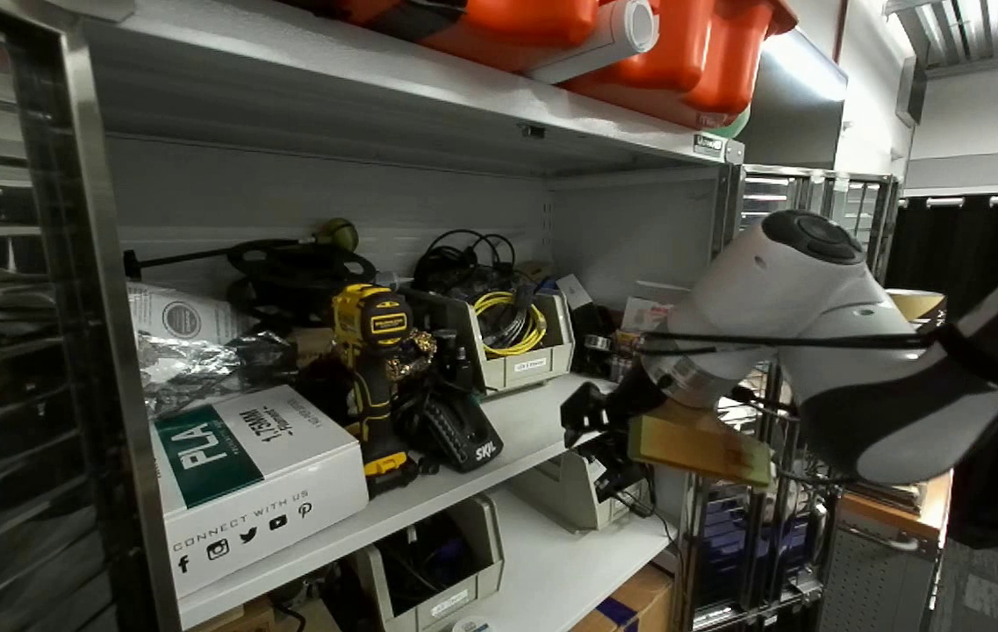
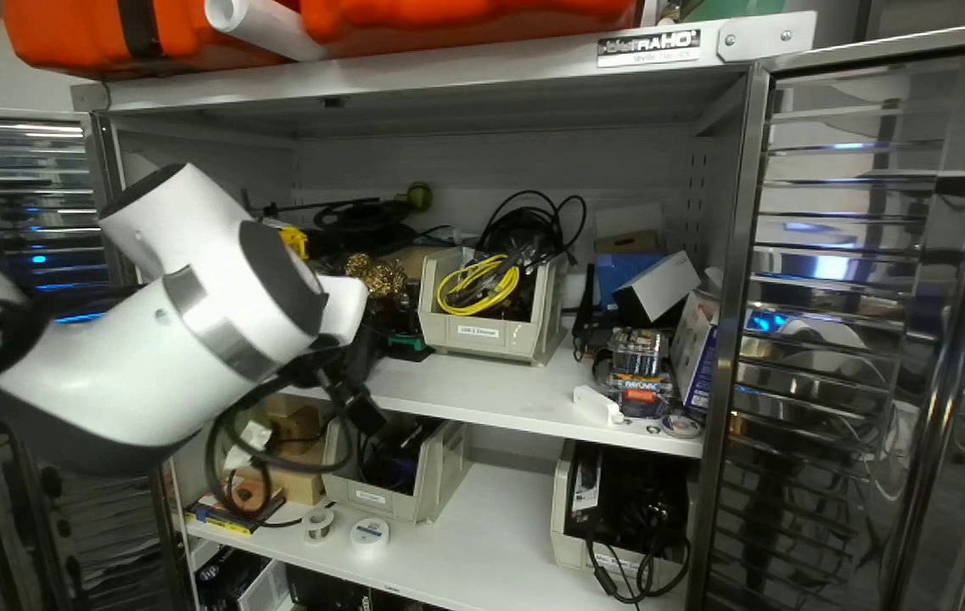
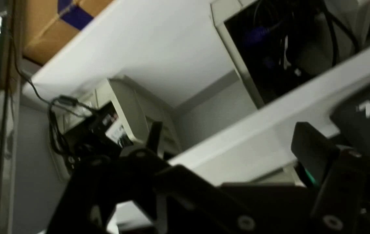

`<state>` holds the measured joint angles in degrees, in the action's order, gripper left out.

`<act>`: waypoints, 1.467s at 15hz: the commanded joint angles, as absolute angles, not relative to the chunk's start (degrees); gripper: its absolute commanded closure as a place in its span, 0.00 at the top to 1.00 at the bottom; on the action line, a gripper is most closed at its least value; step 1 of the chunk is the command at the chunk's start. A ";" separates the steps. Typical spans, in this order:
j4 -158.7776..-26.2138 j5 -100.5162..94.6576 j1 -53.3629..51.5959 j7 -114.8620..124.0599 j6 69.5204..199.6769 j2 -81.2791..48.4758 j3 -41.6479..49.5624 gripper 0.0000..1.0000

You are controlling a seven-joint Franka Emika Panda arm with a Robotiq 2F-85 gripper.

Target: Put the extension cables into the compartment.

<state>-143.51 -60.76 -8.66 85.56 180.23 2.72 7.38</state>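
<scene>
The compartment [image 2: 482, 161] is the tall upper bay of the rack, with a white shelf board and pale back wall; it also shows in an exterior view [image 1: 332, 189]. A beige bin [image 2: 482, 335] in it holds a coiled yellow cable [image 2: 478, 287], with black coiled cables [image 2: 524, 229] behind. More black cables [image 2: 643, 518] hang from a lower-shelf bin. I cannot tell which are extension cables. My gripper [image 3: 228, 133] is open and empty, in front of the rack near the upper shelf's edge; it shows in both exterior views [image 1: 585, 412] [image 2: 355, 407].
A PLA box [image 1: 262, 474], a yellow drill [image 1: 371, 377] and a SKIL tool [image 1: 459, 430] stand on the upper shelf. Battery packs [image 2: 639, 373] sit at its other end. A lower bin [image 2: 397, 475] holds dark cables. A metal door [image 2: 864, 339] stands open beside the rack.
</scene>
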 commanded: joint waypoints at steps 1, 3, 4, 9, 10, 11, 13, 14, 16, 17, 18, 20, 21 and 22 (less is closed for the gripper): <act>-153.80 -44.86 -14.78 73.59 180.71 5.43 9.88 1.00; -157.08 -35.57 -19.99 68.20 178.24 5.34 11.33 1.00; -158.64 -30.75 -23.11 65.43 176.80 5.81 12.31 1.00; -157.55 -6.56 -41.51 49.07 159.97 14.45 21.74 1.00; -157.12 -2.97 -40.25 44.74 156.12 16.99 21.50 1.00; -155.07 -2.70 -40.17 43.38 151.72 18.68 22.57 1.00; -151.51 3.56 -27.81 37.01 143.88 21.43 11.56 1.00; -149.52 5.47 -24.25 34.48 139.93 23.03 9.26 1.00; -145.24 7.56 -17.51 30.38 132.26 26.25 5.83 1.00; -142.79 8.54 -14.90 28.27 128.26 27.70 4.94 1.00; -140.30 9.37 -12.65 26.25 124.37 29.03 4.31 1.00; -141.77 10.60 -9.27 25.94 126.01 27.93 1.23 1.00; -139.74 10.97 -7.97 24.74 123.08 29.13 1.10 1.00; -138.58 11.09 -7.29 24.09 121.50 29.95 1.09 1.00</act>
